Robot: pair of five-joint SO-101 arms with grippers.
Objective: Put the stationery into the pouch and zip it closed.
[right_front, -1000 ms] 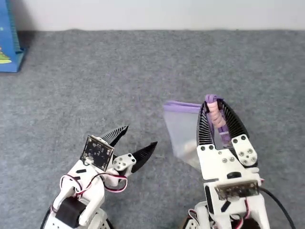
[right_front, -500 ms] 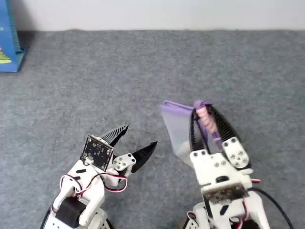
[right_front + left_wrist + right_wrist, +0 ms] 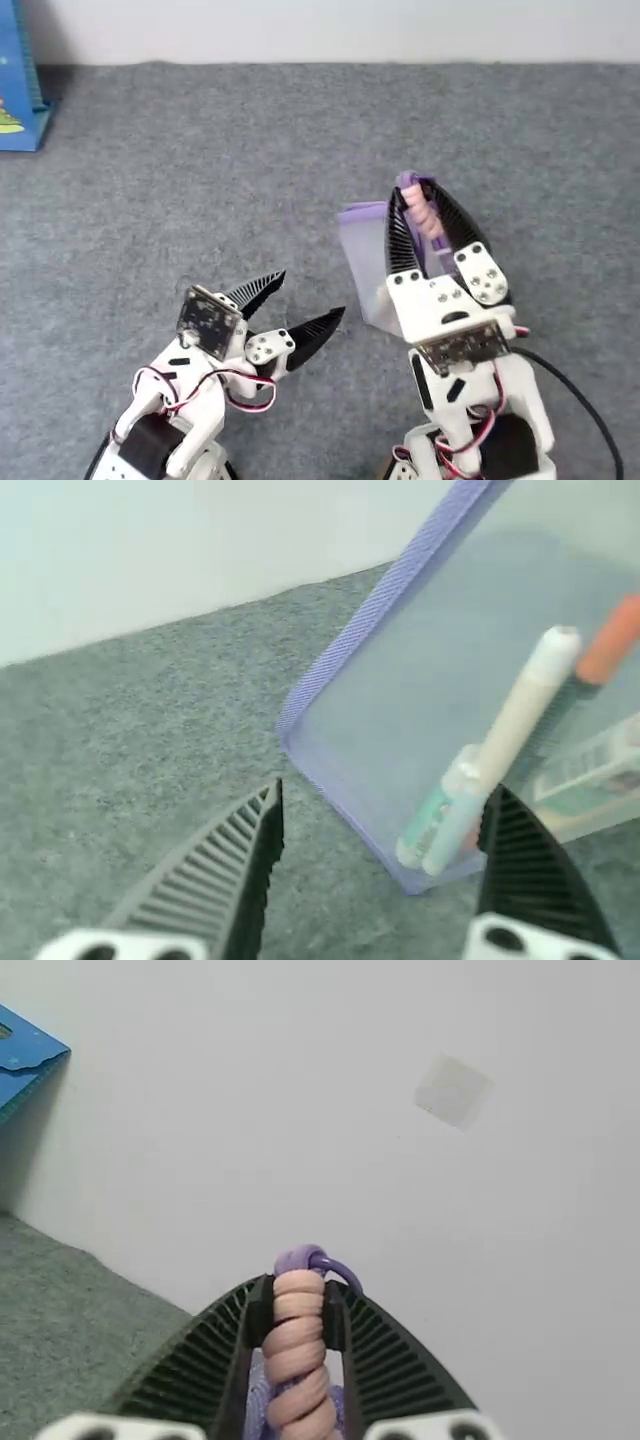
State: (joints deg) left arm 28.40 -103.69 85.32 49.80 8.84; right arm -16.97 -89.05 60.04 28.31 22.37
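Nearest the bases, the left gripper sits low over the grey worktop with its jaws spread wide and nothing in them. From its wrist cam the pouch is right in front of it, near but not touching.

A bit further out, the right gripper is pinched tight on a twisted pink cord, which looks like the zip pull. There's a small purple loop at the tip of it. The pouch hangs off that cord, tilted, and its low corner seems to hang above the worktop.

The pens are already inside, all slid down into that low corner: a white one, an orange one and a couple more I can't make out. So loading looks done and zipping is what's left. I can't tell how far the zip has run.

How it'll handle, my guess: it's a thin see-through film bag, light and floppy, and probably slick on the clear panels. The only real weight is the pens, so it'll swing and sag toward that corner. Pulling the cord alone would just drag the whole thing along. I'd have the free gripper grab the purple woven trim at the end away from the pull, not the clear film, and hold it taut.

Far back there's a blue box in the corner against the white wall.
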